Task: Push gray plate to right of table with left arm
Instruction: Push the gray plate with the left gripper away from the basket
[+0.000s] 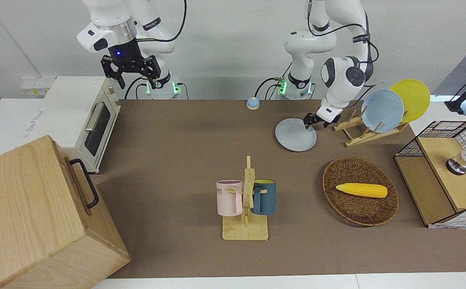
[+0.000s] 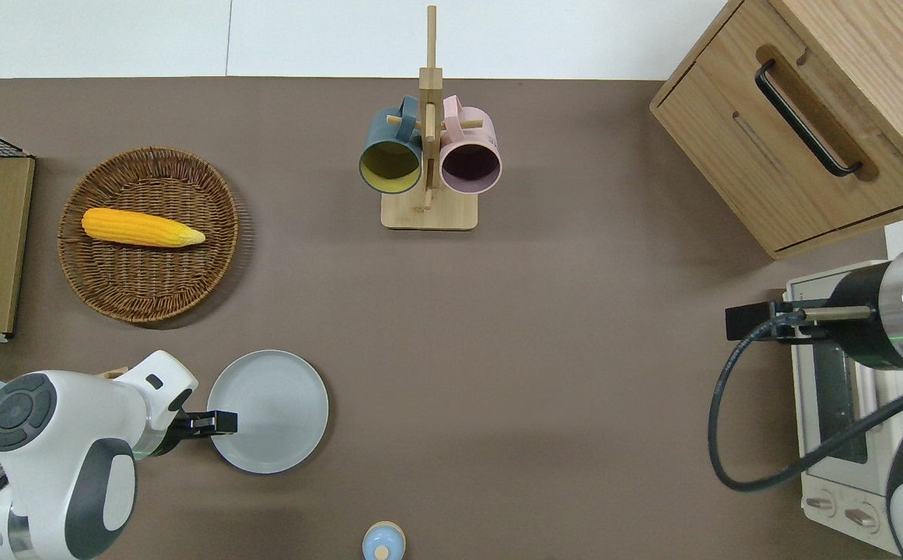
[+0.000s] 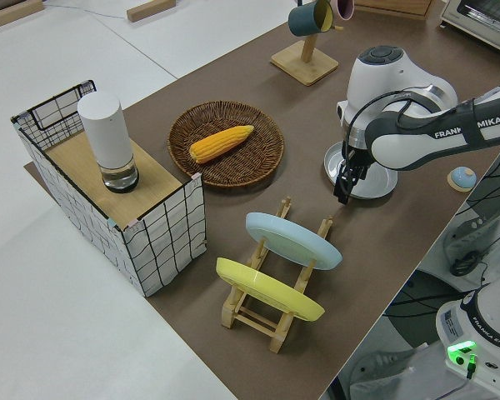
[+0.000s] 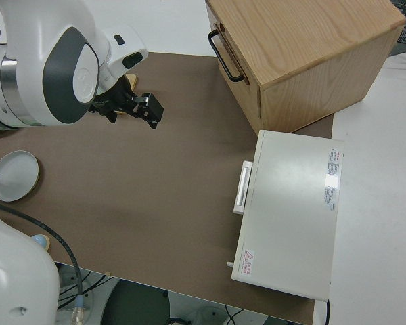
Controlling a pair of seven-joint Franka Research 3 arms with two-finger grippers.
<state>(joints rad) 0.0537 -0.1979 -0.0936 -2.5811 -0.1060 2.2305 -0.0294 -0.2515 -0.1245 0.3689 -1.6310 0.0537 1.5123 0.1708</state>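
Overhead view: left gripper [image 2: 214, 422] low at rim of gray plate [image 2: 268, 411], fingers starting to close by my read.
Plate lies flat on table [image 2: 575, 350], at left arm's end, nearer robots than wicker basket [image 2: 148, 233], just beside plate rack [image 1: 361, 130]. Gripper fingers look open w/ nothing between them, tip at plate edge on rack side; actual contact can't tell. Plate prob. light, rigid, smooth, so should slide easily on matte top but may spin if pushed off-centre. No grasp needed; press low on rim, in line w/ plate centre. Right arm parked, right gripper [image 1: 130, 76] fingers spread apart.
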